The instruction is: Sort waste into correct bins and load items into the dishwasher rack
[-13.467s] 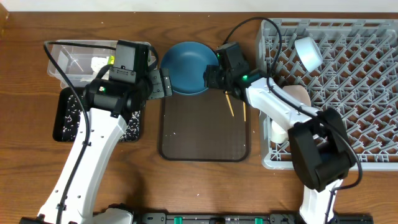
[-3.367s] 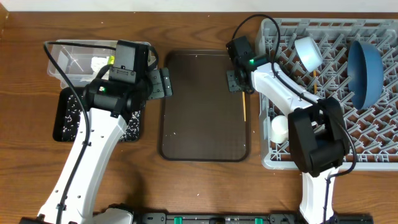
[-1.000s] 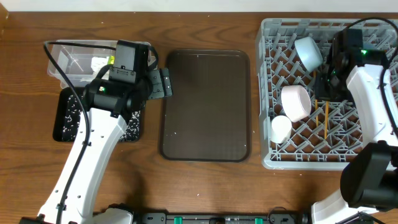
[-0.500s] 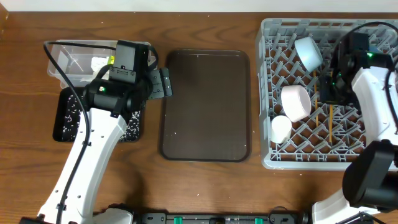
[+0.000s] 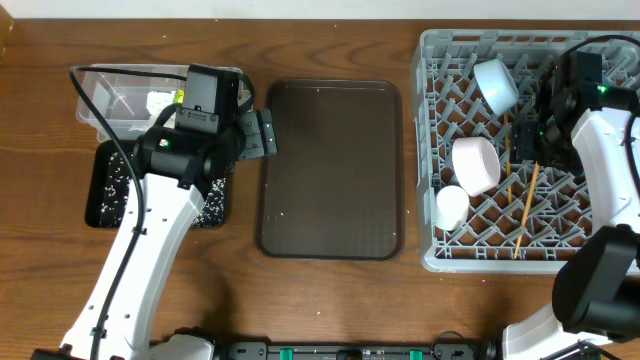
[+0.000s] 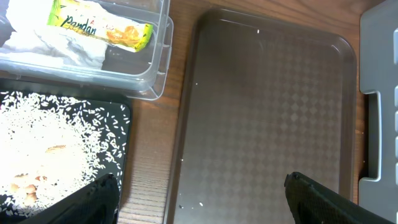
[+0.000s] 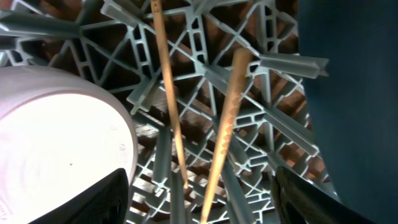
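the right pincer [image 7: 199, 186] hangs low over the dishwasher rack [image 5: 430, 60], fingers spread wide with nothing between them. directly beneath it the two chopsticks [image 7: 227, 118] lie loose on the rack's lattice, crossing open gaps. they are thin enough to slide through a gap or roll, and in the overhead view the longer one runs nearly to the rack's front wall. a finger that catches one as the arm rises could flick it out.

just beside the chopsticks, inside the rack, sits the white bowl [image 7: 59, 137]. on their other side stands the dark blue bowl [image 7: 354, 93], close to the pincer. a sideways pull-out may knock either one over.

the right wrist view alone shows the spread fingers and the dark bowl's flank, which the arm hides from overhead. the overhead view alone shows the small white cup [image 5: 452, 207] and light blue bowl [image 5: 495, 85] seated in the rack.

left of the rack lies the brown serving tray [image 5: 330, 170]. the left pincer [image 6: 199, 199] hovers there, wide open and empty. farther left of the rack, its camera shows more closely the wrapper [image 6: 99, 26] and tissue [image 6: 43, 43] in the clear tub [image 6: 158, 62], and rice [image 6: 43, 143] in the black tray [image 6: 121, 155]. a few stray grains on the serving tray look unsorted.
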Robot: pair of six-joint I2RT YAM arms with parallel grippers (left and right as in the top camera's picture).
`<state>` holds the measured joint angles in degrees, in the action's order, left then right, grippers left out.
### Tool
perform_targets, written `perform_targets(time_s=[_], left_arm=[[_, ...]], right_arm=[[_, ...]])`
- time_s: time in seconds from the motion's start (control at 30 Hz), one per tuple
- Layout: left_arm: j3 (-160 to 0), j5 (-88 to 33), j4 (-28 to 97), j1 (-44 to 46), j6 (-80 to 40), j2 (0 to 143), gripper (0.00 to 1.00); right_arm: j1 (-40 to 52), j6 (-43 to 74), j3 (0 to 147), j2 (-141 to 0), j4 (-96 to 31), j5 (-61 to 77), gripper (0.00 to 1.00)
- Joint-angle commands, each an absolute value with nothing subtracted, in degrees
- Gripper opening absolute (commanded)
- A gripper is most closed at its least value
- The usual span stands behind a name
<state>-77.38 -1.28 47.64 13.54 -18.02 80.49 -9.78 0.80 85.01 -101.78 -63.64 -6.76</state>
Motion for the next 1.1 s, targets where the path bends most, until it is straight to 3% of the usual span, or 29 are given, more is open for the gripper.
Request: perform_targets(time_s=[0.0, 0.4, 0.47, 0.57, 0.8, 1.07], left_arm=[[-77.9, -0.8, 47.7, 13.2, -17.9, 80.9, 0.88], [-77.9, -0.8, 47.7, 13.2, -17.9, 80.9, 0.88], [-77.9, -0.8, 47.7, 13.2, -17.9, 80.9, 0.88], [-77.9, -0.8, 47.7, 13.2, -17.9, 80.9, 0.88], [-77.9, -0.8, 47.7, 13.2, -17.9, 80.9, 0.88], [-77.9, -0.8, 47.7, 13.2, -17.9, 80.9, 0.88]], right_arm=[[-10.1, 0.0, 86.5, -101.9, -63.6, -4.0, 0.72], [-3.8, -2.7, 93.5, -101.9, -65.3, 3.5, 0.70], [-1.1, -2.9, 96.8, -101.6, -68.1, 3.5, 0.77], [2.8, -2.9, 102.8, -100.4, -72.7, 3.4, 0.99], [10.3, -0.3, 116.3, -92.6, -83.0, 3.7, 0.99], [14.2, 0.4, 117.0, -80.8, -86.3, 0.5, 0.99]])
